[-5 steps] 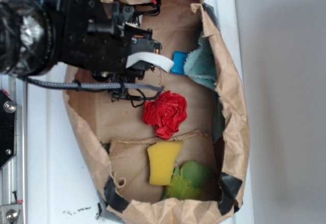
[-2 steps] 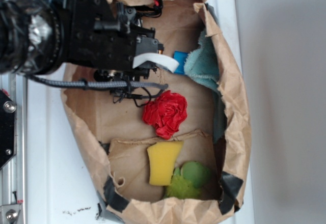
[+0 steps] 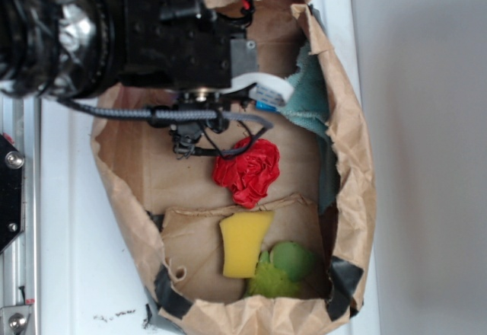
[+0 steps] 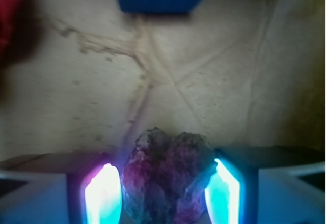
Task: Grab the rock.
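Gripper [image 4: 164,193]: jaws close-set, flanking rock [image 4: 168,175], contact unclear. Rock: hard, gritty, probably dense; grip its broad flanks.

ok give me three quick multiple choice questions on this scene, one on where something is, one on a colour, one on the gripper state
1. Where is the rock in the wrist view?
A. between the two fingers
B. on top of the blue block
C. beside the red cloth ball

2. What colour is the sponge wedge in the paper bag?
A. green
B. yellow
C. white

3. How does the gripper stand?
A. wide open over bare paper
B. out of sight
C. closed in on the rock

Answers: 1 A, a finger stands at each side of it. 2 B, plainly yellow below the red cloth ball. 3 C, both fingers flank the stone closely, apparently touching.
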You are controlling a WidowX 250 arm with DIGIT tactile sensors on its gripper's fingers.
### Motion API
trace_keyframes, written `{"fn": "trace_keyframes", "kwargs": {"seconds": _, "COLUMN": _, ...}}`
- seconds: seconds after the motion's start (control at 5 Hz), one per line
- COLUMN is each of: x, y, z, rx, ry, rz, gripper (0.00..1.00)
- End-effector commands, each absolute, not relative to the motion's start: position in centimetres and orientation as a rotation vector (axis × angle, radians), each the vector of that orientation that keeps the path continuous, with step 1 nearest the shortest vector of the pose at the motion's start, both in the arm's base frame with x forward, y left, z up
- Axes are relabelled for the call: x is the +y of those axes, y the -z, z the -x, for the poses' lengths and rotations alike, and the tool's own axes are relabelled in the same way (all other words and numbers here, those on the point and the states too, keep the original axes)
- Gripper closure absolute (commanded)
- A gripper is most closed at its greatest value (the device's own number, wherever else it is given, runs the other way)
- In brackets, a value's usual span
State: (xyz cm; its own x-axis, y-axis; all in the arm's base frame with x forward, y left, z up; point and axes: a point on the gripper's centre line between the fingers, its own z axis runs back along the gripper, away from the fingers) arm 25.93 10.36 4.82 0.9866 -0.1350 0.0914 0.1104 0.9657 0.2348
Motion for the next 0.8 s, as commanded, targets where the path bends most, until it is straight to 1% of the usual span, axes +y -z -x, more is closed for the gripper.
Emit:
{"fn": "trace_keyframes", "kwargs": {"seconds": 0.0, "x": 10.8, "y": -13.1, "z": -27.5, "rx": -0.193, "ry": 0.057, "rz": -0.195, "gripper": 1.00}}
{"fn": "trace_keyframes", "kwargs": {"seconds": 0.2, "x": 9.8, "y": -15.0, "z": -27.5, "rx": -0.195, "ry": 0.057, "rz": -0.158, "gripper": 1.00}}
{"fn": "trace_keyframes", "kwargs": {"seconds": 0.4, "x": 8.9, "y": -16.7, "z": -27.3, "rx": -0.183, "ry": -0.005, "rz": -0.125, "gripper": 1.00}}
{"fn": "trace_keyframes", "kwargs": {"seconds": 0.6, "x": 8.0, "y": -17.9, "z": -27.0, "rx": -0.202, "ry": -0.028, "rz": -0.107, "gripper": 1.00}}
